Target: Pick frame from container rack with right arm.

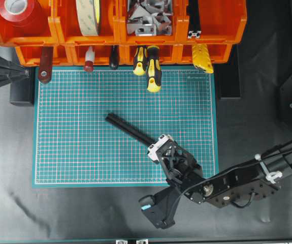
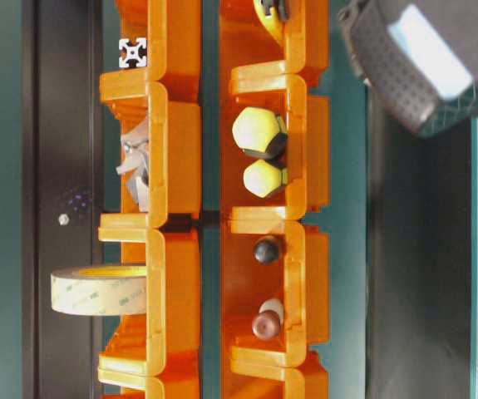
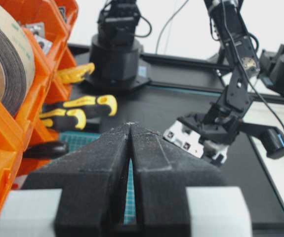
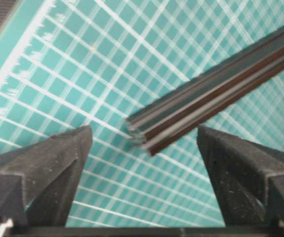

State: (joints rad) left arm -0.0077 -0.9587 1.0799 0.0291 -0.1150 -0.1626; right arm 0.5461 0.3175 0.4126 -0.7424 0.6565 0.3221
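Observation:
A black slotted frame (image 1: 130, 129) lies diagonally on the green mat (image 1: 85, 152). My right gripper (image 1: 156, 145) is open over its near end. In the right wrist view the bar (image 4: 216, 94) ends between the spread fingertips (image 4: 62, 153) and touches neither; the gripper (image 4: 144, 131) holds nothing. A second frame (image 1: 194, 20) stays in the right-hand top bin of the orange container rack (image 1: 212, 38); its pale cut end shows in the table-level view (image 2: 132, 52). My left gripper (image 3: 130, 124) is shut and empty at the mat's far left (image 1: 26, 73).
Yellow-and-black screwdrivers (image 1: 153, 68) hang out of the lower bins onto the mat's top edge. The upper bins hold red tape (image 1: 19, 10), a tape roll (image 1: 90, 15) and metal brackets (image 1: 148, 18). A black block (image 1: 229, 76) stands right of the mat.

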